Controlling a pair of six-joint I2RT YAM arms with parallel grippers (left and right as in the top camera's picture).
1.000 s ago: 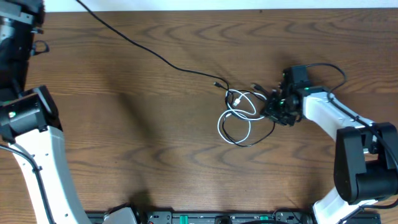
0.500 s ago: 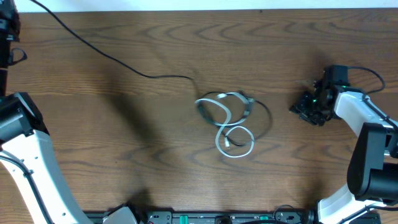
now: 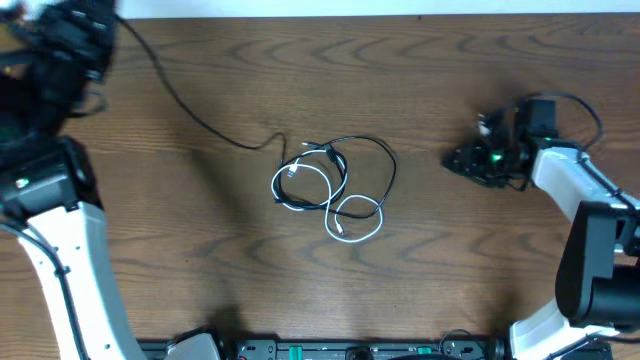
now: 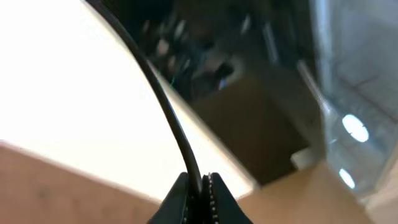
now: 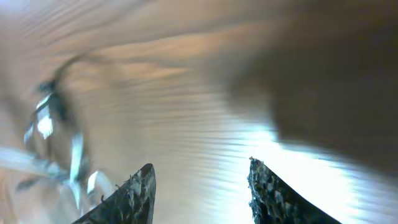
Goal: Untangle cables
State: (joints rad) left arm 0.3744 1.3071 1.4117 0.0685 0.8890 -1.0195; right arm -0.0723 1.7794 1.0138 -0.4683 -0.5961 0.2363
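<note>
The black cable [image 3: 190, 105] runs from the top left corner across the table to a tangle at the centre. There its loop [image 3: 375, 160] overlaps the white cable [image 3: 355, 218], which forms two small loops. My left gripper [image 3: 100, 25] is blurred at the top left and is shut on the black cable [image 4: 168, 112], which shows pinched between its jaws [image 4: 198, 190] in the left wrist view. My right gripper [image 3: 455, 160] is open and empty, to the right of the tangle and apart from it. In the right wrist view [image 5: 202, 186] the cables [image 5: 59, 137] are a blur at the left.
The wooden table [image 3: 200, 250] spans the overhead view. The white left arm [image 3: 70, 250] stands at the left edge and the right arm [image 3: 590, 230] at the right edge. A thick black wire [image 3: 575, 105] loops over the right wrist.
The tangle has slid left across the table as my left gripper pulls the black cable. My right gripper let go of the tangle a second ago and now sits to its right.
</note>
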